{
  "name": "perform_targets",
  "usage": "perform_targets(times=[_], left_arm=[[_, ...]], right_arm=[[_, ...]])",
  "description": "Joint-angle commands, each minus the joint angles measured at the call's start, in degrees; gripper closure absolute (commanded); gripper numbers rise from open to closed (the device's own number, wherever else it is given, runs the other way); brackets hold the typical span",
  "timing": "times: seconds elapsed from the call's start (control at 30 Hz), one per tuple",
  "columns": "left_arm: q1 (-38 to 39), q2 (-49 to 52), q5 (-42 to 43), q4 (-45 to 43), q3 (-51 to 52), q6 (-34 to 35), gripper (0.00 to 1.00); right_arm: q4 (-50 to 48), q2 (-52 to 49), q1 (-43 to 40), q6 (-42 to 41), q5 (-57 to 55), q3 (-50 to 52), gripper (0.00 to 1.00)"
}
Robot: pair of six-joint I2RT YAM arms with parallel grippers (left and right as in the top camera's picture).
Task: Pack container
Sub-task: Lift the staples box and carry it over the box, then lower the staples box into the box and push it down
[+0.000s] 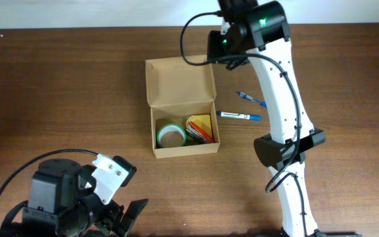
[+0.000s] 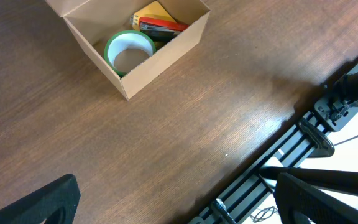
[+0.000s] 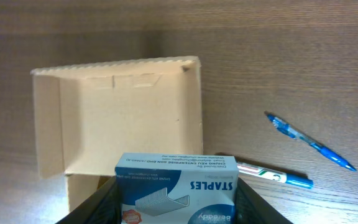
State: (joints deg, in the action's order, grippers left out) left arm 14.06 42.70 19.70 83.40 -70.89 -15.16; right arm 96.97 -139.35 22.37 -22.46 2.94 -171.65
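Note:
The container [image 1: 183, 83] is a tan cardboard box in the middle of the table with its flap lid open toward the back. It also shows in the left wrist view [image 2: 160, 62] and the right wrist view [image 3: 123, 118]. Inside lie a green tape roll [image 1: 171, 135] and a yellow pack with red and orange items [image 1: 201, 127]. My right gripper [image 3: 176, 202] is shut on a blue and white staples box [image 3: 176, 186] and holds it above the lid's far end. My left gripper [image 2: 173, 205] is open and empty near the table's front edge, well apart from the container.
A blue pen [image 1: 251, 99] and a white marker with a blue cap [image 1: 240, 116] lie on the table right of the container. They also show in the right wrist view, the pen [image 3: 309, 142] and the marker [image 3: 272, 174]. The table's front edge and rails [image 2: 291, 155] are near my left gripper.

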Motion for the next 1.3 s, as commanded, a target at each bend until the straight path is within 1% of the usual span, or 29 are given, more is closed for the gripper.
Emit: perform_targets(times=[0.0,0.23,0.4,0.5,0.57,0.63,0.83,0.97,1.13,1.27], left_arm=[[0.0,0.0,1.0,0.0,-0.6,0.6,0.00],[0.0,0.0,1.0,0.0,-0.6,0.6,0.00],[0.0,0.0,1.0,0.0,-0.6,0.6,0.01],[0.0,0.0,1.0,0.0,-0.6,0.6,0.00],[0.0,0.0,1.0,0.0,-0.6,0.6,0.00],[0.0,0.0,1.0,0.0,-0.6,0.6,0.01],[0.0,0.0,1.0,0.0,-0.6,0.6,0.00],[0.0,0.0,1.0,0.0,-0.6,0.6,0.00],[0.0,0.0,1.0,0.0,-0.6,0.6,0.01],[0.0,0.0,1.0,0.0,-0.6,0.6,0.00]], right_arm=[[0.3,1.9,-0.1,1.4,0.4,-0.7,0.50],[0.4,1.9,0.2,2.4,0.9,-0.7,0.50],[0.3,1.9,3.4,2.8,1.8,-0.1,0.50],[0.3,2.4,5.0,2.8,1.0,2.1,0.50],[0.1,4.0,6.4,2.8,-0.7,5.4,0.50],[-1.6,7.1,7.8,2.8,-2.2,11.2,0.50],[-16.6,22.9,11.5,2.8,-2.6,39.2,0.50],[-22.4,30.3,13.9,2.5,-2.6,53.8,0.50],[-28.5,35.3,15.8,0.9,-2.5,66.0,0.50],[-31.7,36.2,15.9,0.8,-2.1,71.5,0.50]])
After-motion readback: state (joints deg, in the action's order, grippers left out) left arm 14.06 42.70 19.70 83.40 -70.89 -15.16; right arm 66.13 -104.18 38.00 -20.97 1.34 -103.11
